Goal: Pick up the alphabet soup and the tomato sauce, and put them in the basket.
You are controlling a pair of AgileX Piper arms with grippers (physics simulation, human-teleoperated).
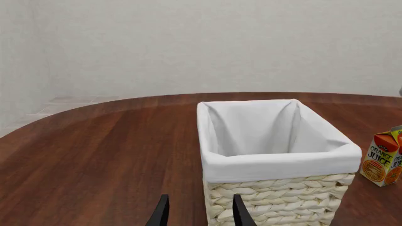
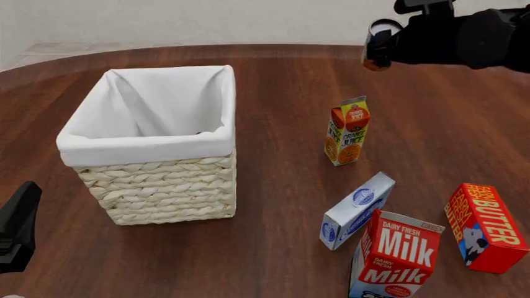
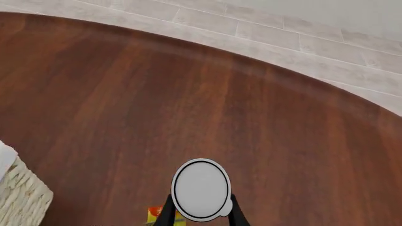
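My right gripper (image 3: 199, 214) is clamped on a can (image 3: 201, 189), seen end-on in the right wrist view as a pale disc with a dark rim between my two fingers. In the front view the same can (image 2: 378, 51) hangs high over the far right part of the table (image 2: 273, 236), with the right arm behind it. Which of the two cans this is I cannot tell; no label shows. I judge it to be one of the task's pair, lifted and in carriage.

My left gripper (image 1: 196, 213) hangs above the table with its fingers apart and nothing between them, well short of the basket (image 1: 276, 193). In the front view only a dark part of that arm shows at the lower left.

The basket (image 2: 157, 180) stands upright, well to the left of my loaded gripper. Its lining shows, but most of its floor is hidden, so whether a can already lies inside cannot be told.

Right of the basket stand an orange juice carton (image 2: 347, 131) and a milk carton (image 2: 396, 256); a small blue-and-white carton (image 2: 356, 210) and a butter box (image 2: 486, 228) lie nearby.

Step in hand: transport. The next move calls for carrying the can leftward, clear above the white rim, then parting the fingers over the opening.
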